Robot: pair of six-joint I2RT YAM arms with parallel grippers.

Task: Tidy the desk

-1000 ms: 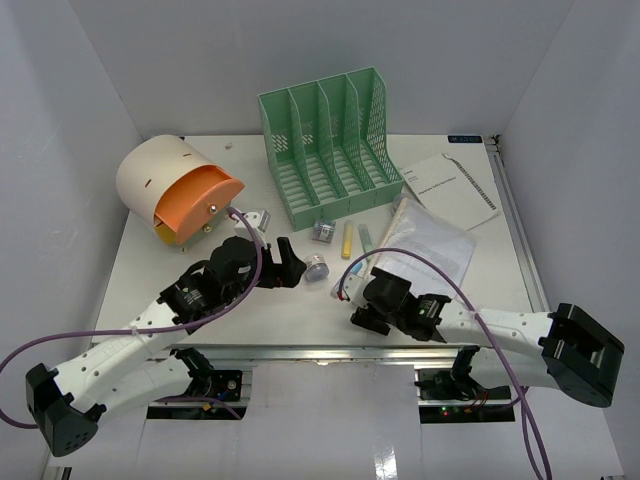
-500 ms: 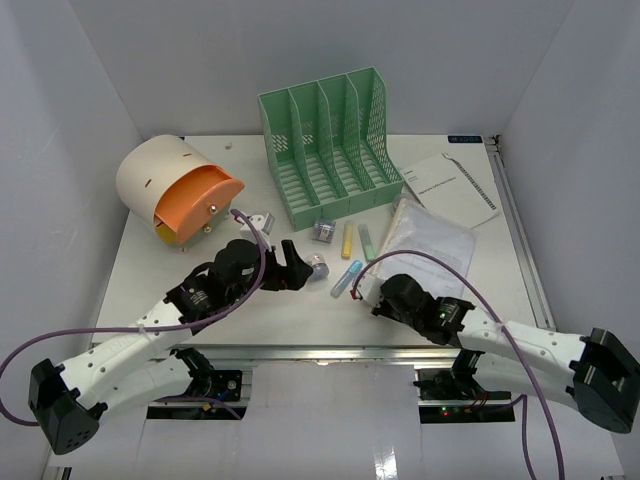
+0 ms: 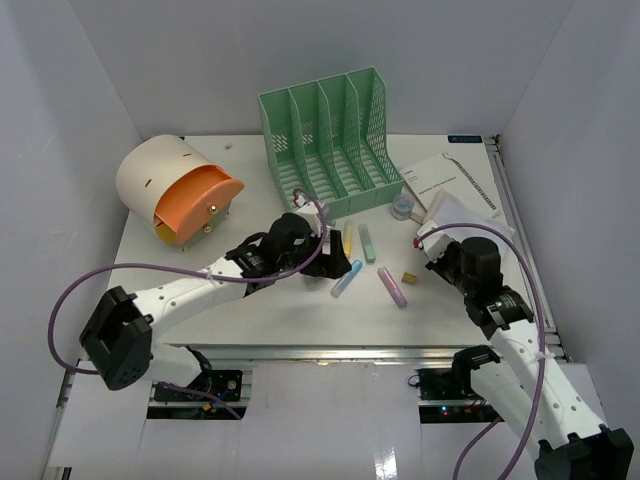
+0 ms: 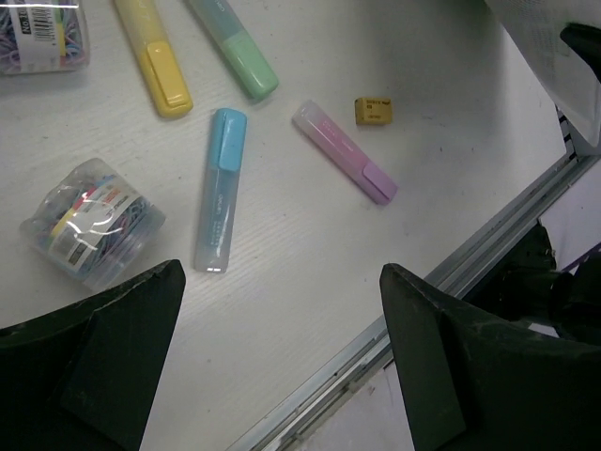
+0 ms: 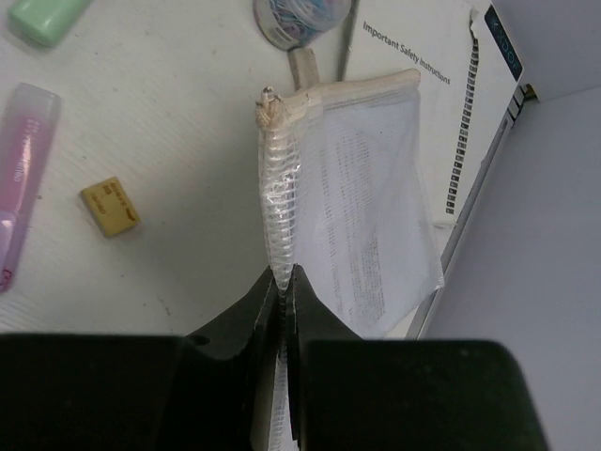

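On the white desk [image 4: 310,272] lie a yellow highlighter [image 4: 155,56], mint highlighter [image 4: 235,52], blue highlighter [image 4: 218,188], pink highlighter [image 4: 346,152] and mustard eraser [image 4: 373,110].

Your right pincer [image 5: 282,279] swung from front centre to the right and snapped shut on the plastic sleeve [image 5: 366,216] edge, lifting it. Left pincer [image 4: 282,357] moved in over the blue highlighter [image 4: 218,188]. Pink highlighter [image 3: 392,286] and eraser [image 3: 409,277] are newly exposed.

The right gripper [image 5: 283,278] has its black jaws pinched tight on the crinkled edge of a clear plastic sleeve of printed paper [image 5: 366,207]. On the white desk [image 5: 169,103] to its left lie a small yellow eraser [image 5: 110,207] and a pink plastic highlighter [image 5: 21,164]; a white printed instruction sheet [image 5: 427,66] lies beyond
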